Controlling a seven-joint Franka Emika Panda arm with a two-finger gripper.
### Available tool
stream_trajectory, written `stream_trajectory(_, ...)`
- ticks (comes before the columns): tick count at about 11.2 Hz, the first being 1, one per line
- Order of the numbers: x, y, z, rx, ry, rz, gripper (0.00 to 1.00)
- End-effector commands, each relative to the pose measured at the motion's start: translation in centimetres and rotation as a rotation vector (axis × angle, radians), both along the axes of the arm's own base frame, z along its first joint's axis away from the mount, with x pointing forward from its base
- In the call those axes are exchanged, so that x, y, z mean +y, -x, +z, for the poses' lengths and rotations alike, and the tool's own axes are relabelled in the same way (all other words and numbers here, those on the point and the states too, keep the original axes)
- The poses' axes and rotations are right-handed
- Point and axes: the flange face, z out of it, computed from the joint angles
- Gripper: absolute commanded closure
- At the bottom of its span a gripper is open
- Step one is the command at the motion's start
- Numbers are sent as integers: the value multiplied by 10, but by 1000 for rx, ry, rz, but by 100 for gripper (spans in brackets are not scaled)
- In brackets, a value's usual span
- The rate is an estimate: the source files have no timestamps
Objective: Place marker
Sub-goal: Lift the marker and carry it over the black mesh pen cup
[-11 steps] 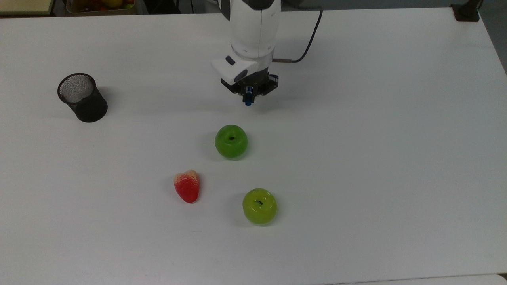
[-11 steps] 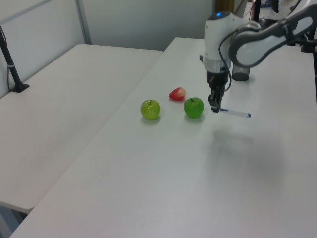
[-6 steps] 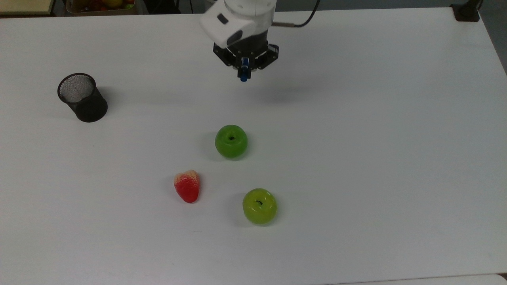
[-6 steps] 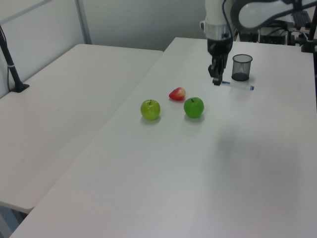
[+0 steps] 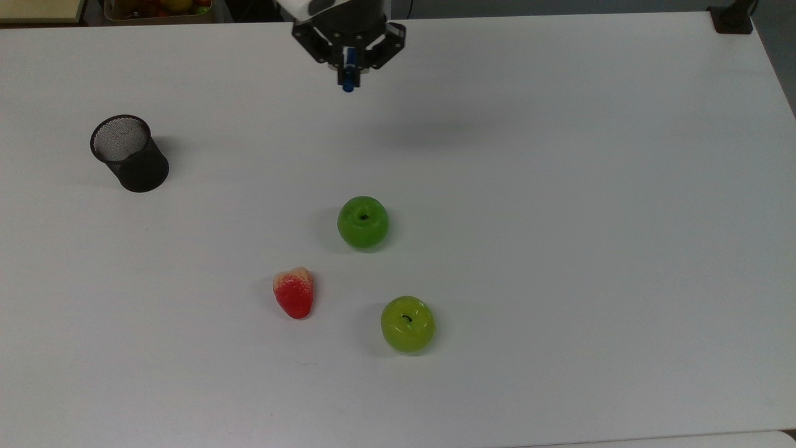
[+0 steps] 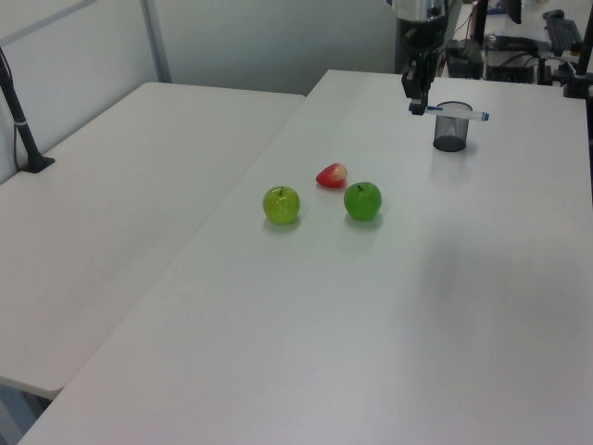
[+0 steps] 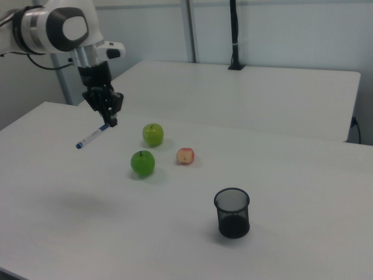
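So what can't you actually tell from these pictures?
- Marker, top view: the gripper covers most of its barrel, so just a blue end pokes out.
- Arm, top view: cut off by the upper edge.
- Mesh cup, right view: its inside is dark, so what it holds, if anything, is hidden.
- Marker's label, right view: too small to read.
- Bin of fruit, top view: cropped at the upper edge.

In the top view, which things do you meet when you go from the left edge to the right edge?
Mesh cup → strawberry → marker in the gripper → dark green apple → lighter green apple.
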Motion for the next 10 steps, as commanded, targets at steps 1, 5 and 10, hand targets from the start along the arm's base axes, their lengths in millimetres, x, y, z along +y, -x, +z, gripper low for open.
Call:
stream_trajectory(1,-78,-7,-2,20,13,24,92)
stream_trajectory(5,-188,-16,-9,-65,19,-20,92)
stream_trajectory(10,-275,-24,-31,-205,29,-100,91)
